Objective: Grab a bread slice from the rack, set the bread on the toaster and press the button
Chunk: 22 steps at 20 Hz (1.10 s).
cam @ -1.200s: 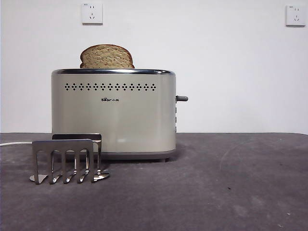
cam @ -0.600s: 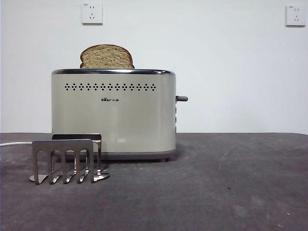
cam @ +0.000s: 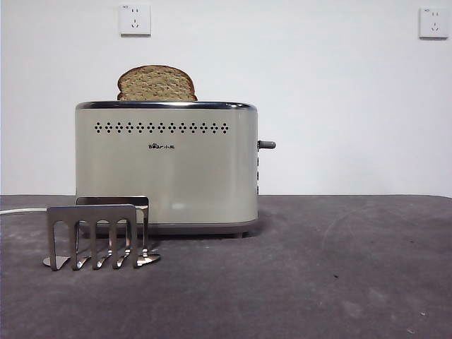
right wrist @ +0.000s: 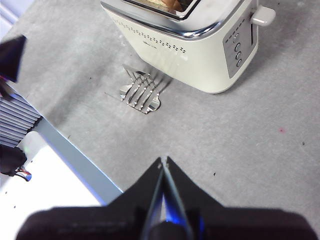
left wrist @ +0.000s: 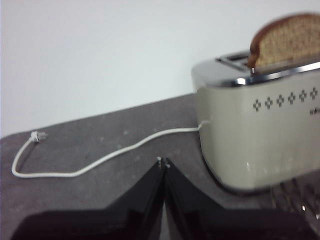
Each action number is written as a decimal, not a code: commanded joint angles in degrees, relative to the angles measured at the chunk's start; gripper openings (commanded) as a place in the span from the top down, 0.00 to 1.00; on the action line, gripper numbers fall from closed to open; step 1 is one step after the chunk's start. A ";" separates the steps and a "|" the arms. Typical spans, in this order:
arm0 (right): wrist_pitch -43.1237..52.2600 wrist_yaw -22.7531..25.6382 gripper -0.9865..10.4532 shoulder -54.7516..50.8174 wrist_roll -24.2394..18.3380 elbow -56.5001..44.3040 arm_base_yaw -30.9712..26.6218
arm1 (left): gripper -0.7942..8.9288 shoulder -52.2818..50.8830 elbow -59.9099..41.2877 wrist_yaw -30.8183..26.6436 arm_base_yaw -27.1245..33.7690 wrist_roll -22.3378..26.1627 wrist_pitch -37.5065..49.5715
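Note:
The cream toaster [cam: 167, 169] stands on the dark table. The slice of bread [cam: 156, 83] stands in its near slot, with its domed top above the chrome rim. The grey lever [cam: 266, 145] sticks out high on the toaster's right side. The steel rack [cam: 97, 236] stands empty in front of the toaster's left corner. My left gripper [left wrist: 163, 162] is shut and empty, low beside the toaster [left wrist: 260, 130] near its white cord [left wrist: 100, 159]. My right gripper [right wrist: 163, 161] is shut and empty, high above the table, apart from the toaster [right wrist: 200, 40] and the rack [right wrist: 141, 90].
Two wall sockets [cam: 135, 20] sit on the white wall behind. The white cord [cam: 18, 210] runs off to the left behind the rack. The table's front edge [right wrist: 75, 155] shows in the right wrist view. Open table lies right of the toaster.

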 commanded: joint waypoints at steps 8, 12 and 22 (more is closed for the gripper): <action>0.17 0.15 0.91 0.07 -0.28 -0.46 0.04 | 0.92 -5.03 -4.83 -0.15 0.15 -1.29 -5.62; 0.17 0.15 0.91 0.07 -0.28 -0.46 0.04 | 0.92 -5.03 -4.83 -0.11 0.15 -5.55 -10.88; 0.17 0.15 0.91 0.07 -0.28 -0.48 0.04 | 0.92 -5.01 -4.81 -0.02 0.15 -8.59 -10.93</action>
